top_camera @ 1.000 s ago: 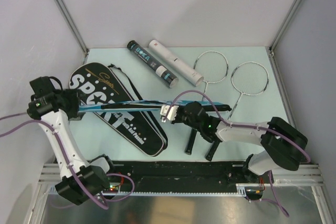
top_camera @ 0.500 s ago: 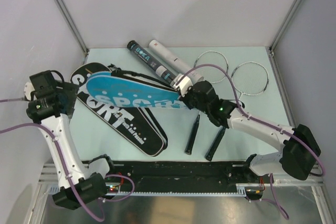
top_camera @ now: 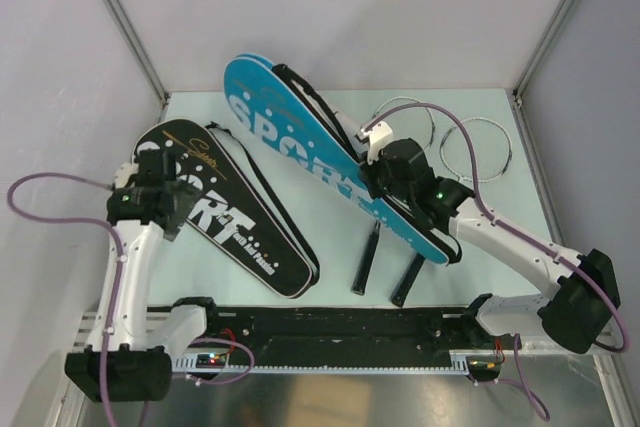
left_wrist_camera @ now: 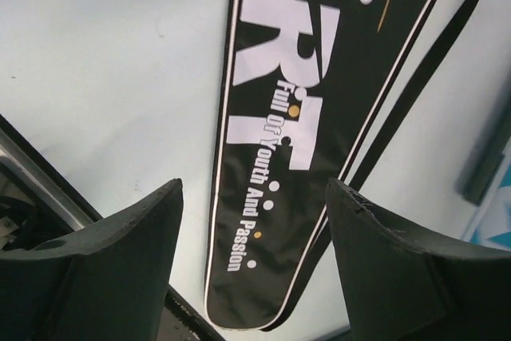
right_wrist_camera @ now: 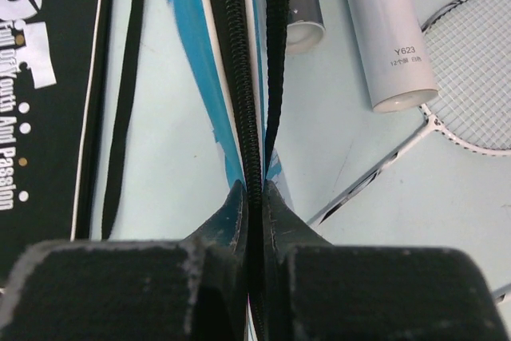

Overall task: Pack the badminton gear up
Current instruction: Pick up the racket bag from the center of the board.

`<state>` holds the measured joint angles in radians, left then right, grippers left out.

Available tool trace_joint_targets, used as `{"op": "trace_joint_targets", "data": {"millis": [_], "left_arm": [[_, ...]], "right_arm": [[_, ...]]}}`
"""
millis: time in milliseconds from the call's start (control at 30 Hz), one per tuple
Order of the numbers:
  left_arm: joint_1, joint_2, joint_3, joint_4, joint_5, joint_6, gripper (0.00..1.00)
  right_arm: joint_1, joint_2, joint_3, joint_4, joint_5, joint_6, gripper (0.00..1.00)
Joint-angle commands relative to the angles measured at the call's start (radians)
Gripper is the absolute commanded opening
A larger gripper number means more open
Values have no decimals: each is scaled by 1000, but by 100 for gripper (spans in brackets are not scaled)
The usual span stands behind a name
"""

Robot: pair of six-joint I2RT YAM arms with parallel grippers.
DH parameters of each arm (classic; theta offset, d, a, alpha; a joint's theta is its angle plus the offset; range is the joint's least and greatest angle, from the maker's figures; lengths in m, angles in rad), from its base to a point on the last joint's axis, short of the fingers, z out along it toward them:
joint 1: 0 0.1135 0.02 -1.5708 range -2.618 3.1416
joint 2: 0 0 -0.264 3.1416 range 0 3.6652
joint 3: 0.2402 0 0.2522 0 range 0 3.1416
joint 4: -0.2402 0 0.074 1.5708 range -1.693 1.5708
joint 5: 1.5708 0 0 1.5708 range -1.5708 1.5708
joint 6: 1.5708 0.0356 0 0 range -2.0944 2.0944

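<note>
Blue bag point(top_camera: 300, 137) being positioned mid-frame, zip pinched in right hand point(right_wrist_camera: 254, 193); left hand point(left_wrist_camera: 255, 189) gapes empty. Likely next: raise it further.

We see a blue bag point(top_camera: 300, 132) with white lettering, a black bag point(top_camera: 240, 222) lettered white with gold trim, and a pale green worktop point(top_camera: 200, 277).
</note>
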<state>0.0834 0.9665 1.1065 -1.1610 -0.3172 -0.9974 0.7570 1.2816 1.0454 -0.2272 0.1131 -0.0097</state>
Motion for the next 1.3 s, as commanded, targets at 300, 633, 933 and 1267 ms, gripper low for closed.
{"op": "trace_joint_targets", "data": {"millis": [300,633,933,1267], "left_arm": [[-368,337,23,160,-100,-150,74],[-431,598,39,266,-31,-134,72],[-433,743,97,372,53,-110,68],[-433,866,71,405,50,-110,65]], "right_arm": [[22,-114,98,77,0,119,0],[21,-152,96,55,1,102,0],[23,-212,79,46,16,91,0],[22,-254,47,48,44,77,0]]}}
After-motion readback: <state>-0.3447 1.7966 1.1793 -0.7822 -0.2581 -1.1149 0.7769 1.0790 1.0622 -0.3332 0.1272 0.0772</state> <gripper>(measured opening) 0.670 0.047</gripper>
